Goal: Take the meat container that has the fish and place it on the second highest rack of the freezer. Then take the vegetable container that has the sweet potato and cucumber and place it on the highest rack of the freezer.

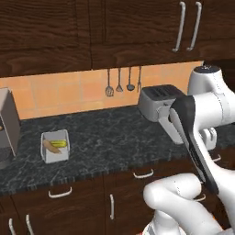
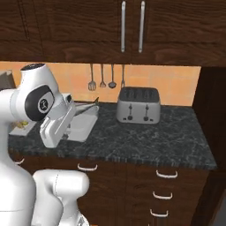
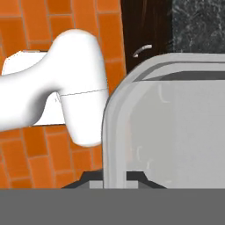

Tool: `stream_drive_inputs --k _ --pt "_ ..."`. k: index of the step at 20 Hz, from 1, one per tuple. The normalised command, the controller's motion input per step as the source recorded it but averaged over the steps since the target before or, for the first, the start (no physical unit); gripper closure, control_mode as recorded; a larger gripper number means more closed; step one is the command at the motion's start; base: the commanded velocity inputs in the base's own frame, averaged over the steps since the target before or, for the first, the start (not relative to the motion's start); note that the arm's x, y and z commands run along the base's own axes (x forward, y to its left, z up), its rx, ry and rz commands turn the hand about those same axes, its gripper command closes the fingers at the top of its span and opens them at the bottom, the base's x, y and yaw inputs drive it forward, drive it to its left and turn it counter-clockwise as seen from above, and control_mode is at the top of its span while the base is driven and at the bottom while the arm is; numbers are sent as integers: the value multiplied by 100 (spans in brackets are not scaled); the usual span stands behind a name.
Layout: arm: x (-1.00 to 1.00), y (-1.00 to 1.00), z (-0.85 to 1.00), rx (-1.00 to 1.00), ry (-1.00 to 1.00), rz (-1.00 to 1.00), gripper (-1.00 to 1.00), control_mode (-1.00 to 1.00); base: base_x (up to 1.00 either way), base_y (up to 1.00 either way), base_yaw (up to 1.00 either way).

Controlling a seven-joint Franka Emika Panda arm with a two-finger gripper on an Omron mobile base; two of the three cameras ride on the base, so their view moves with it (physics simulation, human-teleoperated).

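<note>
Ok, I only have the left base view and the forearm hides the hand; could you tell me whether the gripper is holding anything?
Observer: Yes. In the hand view the gripper is shut on the rim of a pale, see-through container.
Operator: Thank you. Could you say which container it is?
Observer: In the right base view a slender grey shape, most likely the fish, lies along its far edge.

Both base views share the toaster [image 1: 158,103]; hand view close.
</note>
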Motion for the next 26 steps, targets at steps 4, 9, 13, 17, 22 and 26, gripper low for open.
stream_drive_inputs --k 4,9,13,17,22,26 --pt "0 0 0 0 0 0 100 100 -73 5 -89" --pt "0 0 0 0 0 0 100 100 -33 2 -100" --pt "0 0 0 0 0 0 100 100 -30 2 -100" --pt "0 0 0 0 0 0 100 100 -26 1 -100" --pt "0 0 0 0 0 0 100 100 -24 2 -100" --pt "0 0 0 0 0 0 100 100 -10 7 -96"
